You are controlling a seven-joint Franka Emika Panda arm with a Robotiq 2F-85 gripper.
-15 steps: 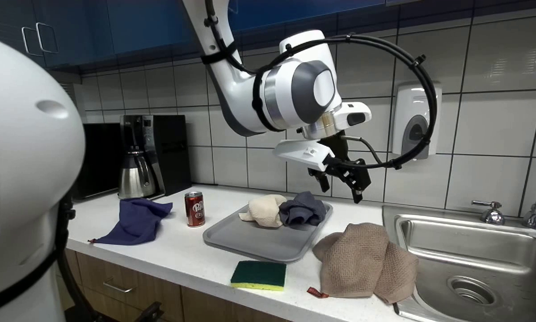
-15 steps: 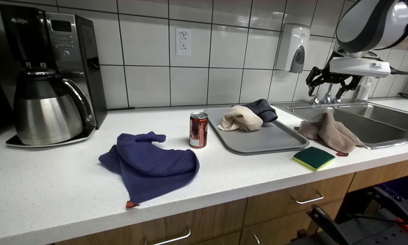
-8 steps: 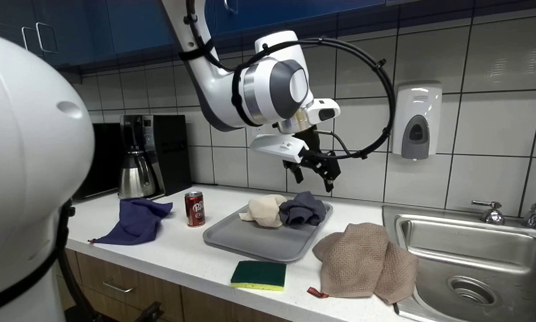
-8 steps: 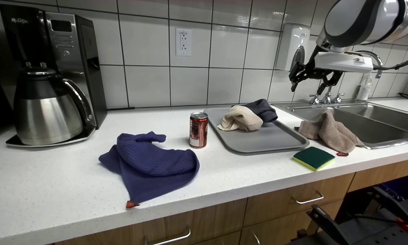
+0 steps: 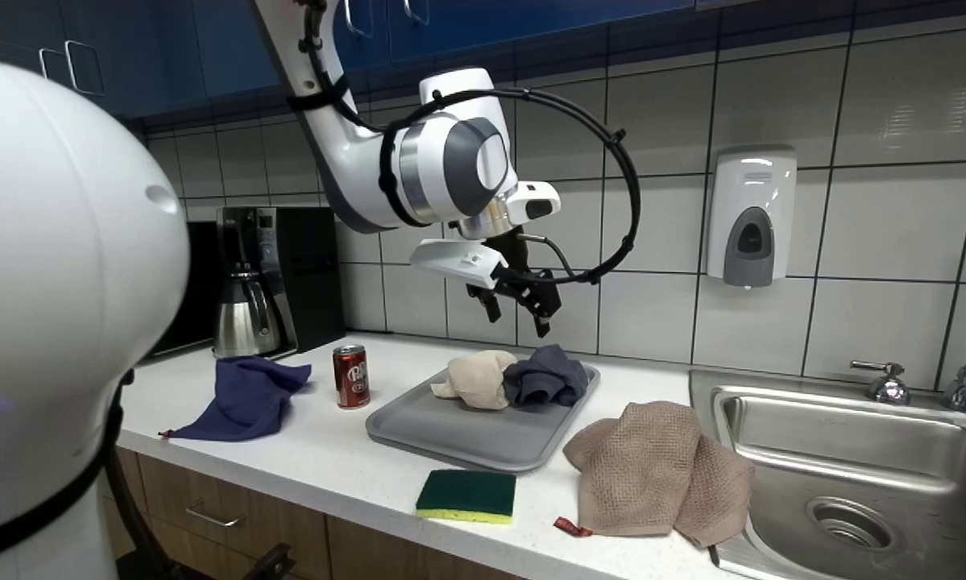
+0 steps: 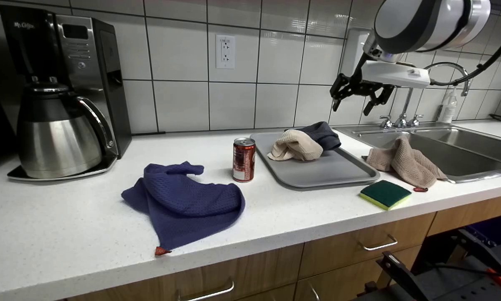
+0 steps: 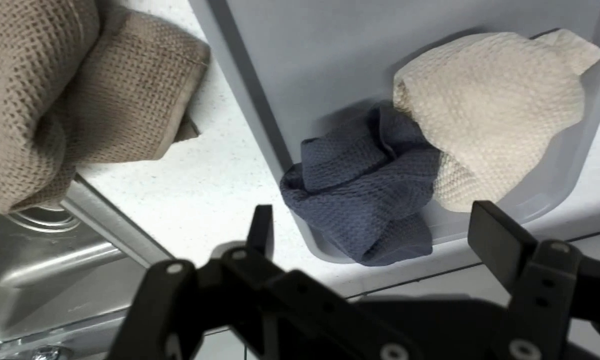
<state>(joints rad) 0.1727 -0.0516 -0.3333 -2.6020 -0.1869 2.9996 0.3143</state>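
Note:
My gripper (image 5: 518, 322) hangs open in the air above the back of the grey tray (image 5: 458, 439), touching nothing. In the wrist view its fingers (image 7: 500, 242) stand wide apart with nothing held between them. A crumpled dark grey-blue cloth (image 7: 365, 200) lies on the tray below the gap of the gripper (image 7: 374, 222). Against it rests a cream cloth (image 7: 490, 110), bunched up, also on the tray. In both exterior views the gripper is well above these two cloths, nearest the dark one (image 6: 322, 136).
A brown cloth (image 5: 652, 475) lies by the steel sink (image 5: 716, 395). A green and yellow sponge (image 5: 466, 493) sits near the counter's front edge. Left of the tray stand a red soda can (image 6: 244, 161), a navy cloth (image 6: 192, 200) and a coffee maker (image 6: 100, 75). A soap dispenser (image 5: 752, 217) hangs on the wall.
The arm has moved away from the sink side, toward the coffee maker, bringing the open gripper over the back of the tray. The cloths, can, sponge and tray have not moved.

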